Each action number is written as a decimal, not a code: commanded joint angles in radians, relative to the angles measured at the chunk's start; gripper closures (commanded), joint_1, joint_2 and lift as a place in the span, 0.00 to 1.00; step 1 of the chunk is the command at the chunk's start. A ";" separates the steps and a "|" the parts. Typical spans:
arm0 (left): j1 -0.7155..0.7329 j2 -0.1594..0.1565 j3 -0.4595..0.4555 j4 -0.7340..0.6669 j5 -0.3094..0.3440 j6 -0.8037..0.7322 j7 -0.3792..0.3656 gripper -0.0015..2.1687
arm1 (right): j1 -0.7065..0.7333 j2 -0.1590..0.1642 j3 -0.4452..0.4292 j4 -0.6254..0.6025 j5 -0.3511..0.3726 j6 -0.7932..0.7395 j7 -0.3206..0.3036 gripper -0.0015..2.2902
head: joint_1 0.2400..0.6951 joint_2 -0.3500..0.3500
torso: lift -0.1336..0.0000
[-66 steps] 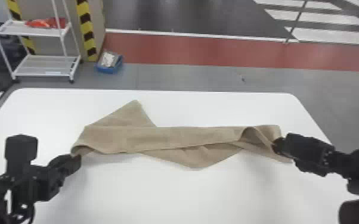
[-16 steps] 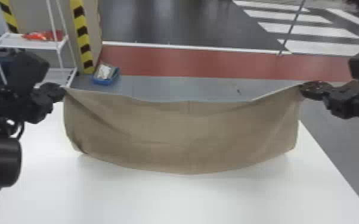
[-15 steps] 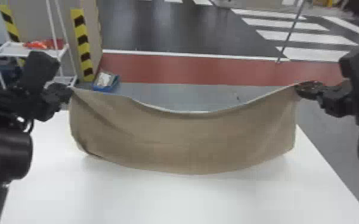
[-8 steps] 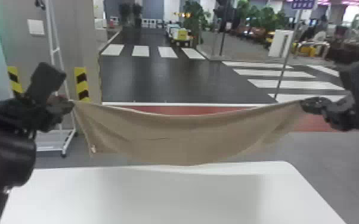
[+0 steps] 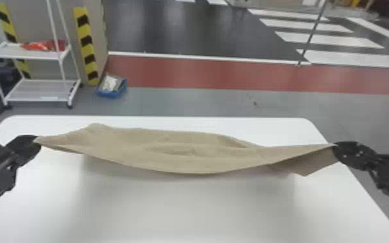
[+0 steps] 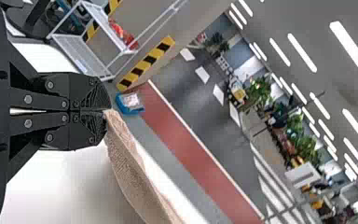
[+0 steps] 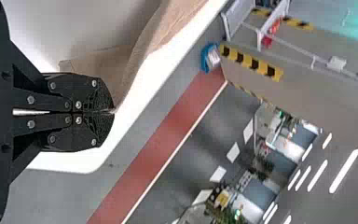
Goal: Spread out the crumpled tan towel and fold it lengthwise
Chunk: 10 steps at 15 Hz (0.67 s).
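The tan towel (image 5: 184, 152) stretches across the white table (image 5: 184, 206), its middle billowing and sagging between two held corners. At its left corner my left gripper (image 5: 37, 142) is closed on the cloth; at the opposite corner my right gripper (image 5: 336, 147) pinches it, with a flap hanging below. In the left wrist view the left gripper (image 6: 106, 111) is shut on an edge of the towel (image 6: 130, 172). The right wrist view has the right gripper (image 7: 113, 111) shut on the other corner of the towel (image 7: 121, 70).
Past the table's far edge stand a white wire rack (image 5: 38, 90) with red items and a blue bin (image 5: 111, 87) on the floor, both at the left. A thin pole (image 5: 313, 32) rises at the back right.
Both grippers have come down with the towel, which hung upright as a curtain and now spreads low and flatter over the table. The head view has tilted downward again.
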 commanded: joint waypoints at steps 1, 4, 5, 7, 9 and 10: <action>0.125 0.003 0.041 0.016 -0.001 -0.124 -0.010 0.96 | 0.102 0.009 -0.019 -0.008 -0.015 -0.078 0.049 0.91 | 1.00 0.30 | 0.07; 0.165 0.012 0.067 0.037 -0.010 -0.170 -0.096 0.96 | 0.128 0.010 -0.039 0.023 -0.021 -0.154 0.190 0.91 | 1.00 0.32 | 0.07; 0.165 0.017 0.079 0.033 -0.010 -0.170 -0.116 0.96 | 0.128 0.015 -0.054 0.022 -0.040 -0.176 0.239 0.91 | 1.00 0.32 | 0.07; 0.166 0.032 0.103 0.016 -0.018 -0.170 -0.175 0.96 | 0.128 0.013 -0.085 0.022 -0.043 -0.194 0.303 0.91 | 1.00 0.34 | 0.07; 0.174 0.048 0.134 -0.020 -0.021 -0.170 -0.252 0.96 | 0.117 0.001 -0.132 0.034 -0.035 -0.222 0.371 0.91 | 1.00 0.35 | 0.07; 0.180 0.049 0.143 -0.030 -0.019 -0.170 -0.274 0.96 | 0.120 -0.005 -0.151 0.038 -0.026 -0.237 0.371 0.91 | 1.00 0.34 | 0.07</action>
